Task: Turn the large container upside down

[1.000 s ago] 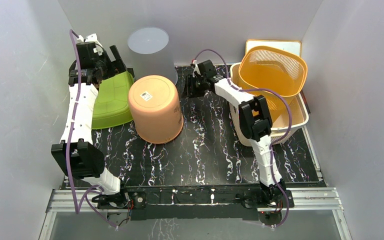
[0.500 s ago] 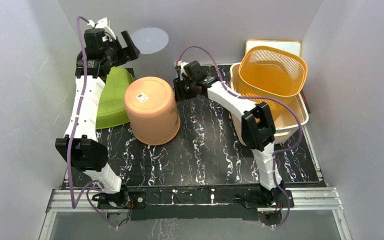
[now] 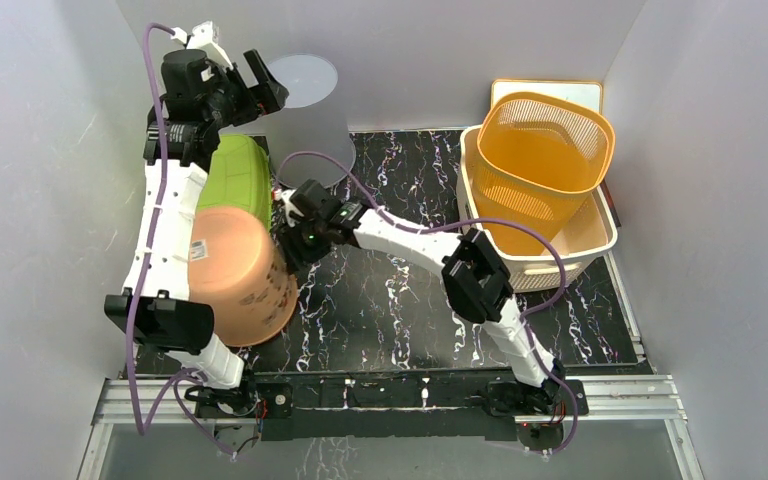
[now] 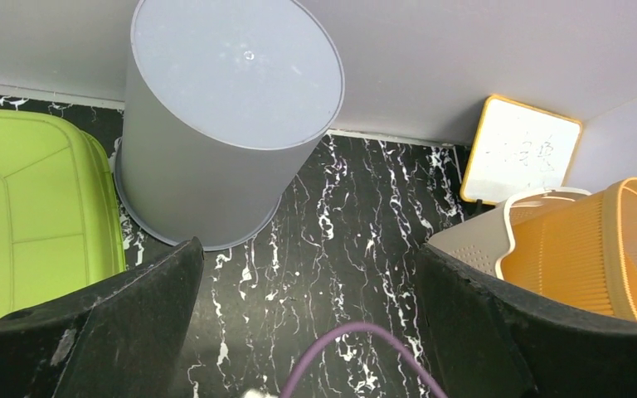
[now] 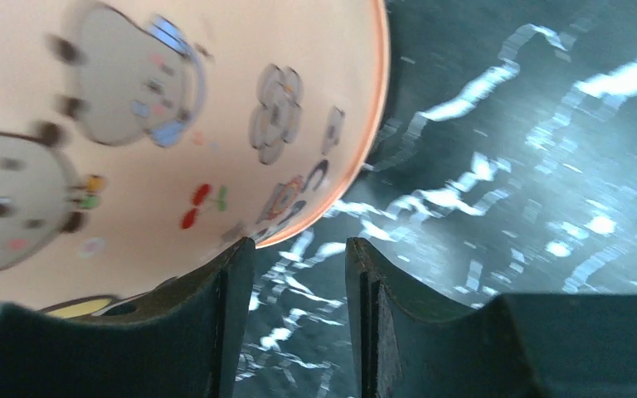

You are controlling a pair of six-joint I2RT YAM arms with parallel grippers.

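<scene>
The large peach bucket (image 3: 235,285) stands upside down at the table's front left. Its labelled base faces up, and its rim is down on the table. My right gripper (image 3: 298,240) is at the bucket's right side near the rim. In the right wrist view the bucket's cartoon-printed wall (image 5: 133,124) fills the upper left. My right gripper (image 5: 299,323) is open with nothing between the jaws, and its left finger (image 5: 216,323) touches the wall by the rim. My left gripper (image 3: 260,90) is raised at the back left, open and empty (image 4: 311,323).
A grey bin (image 3: 305,110) stands bottom-up at the back, also in the left wrist view (image 4: 224,124). A green tub (image 3: 235,180) lies beside it. An orange mesh basket (image 3: 545,150) sits in a cream basket (image 3: 590,240) at the right. A small whiteboard (image 4: 518,149) stands at the back wall.
My right arm has swung left across the table and pushed the peach bucket to the front left. My left gripper has risen to the back. The green tub lies about as before.
</scene>
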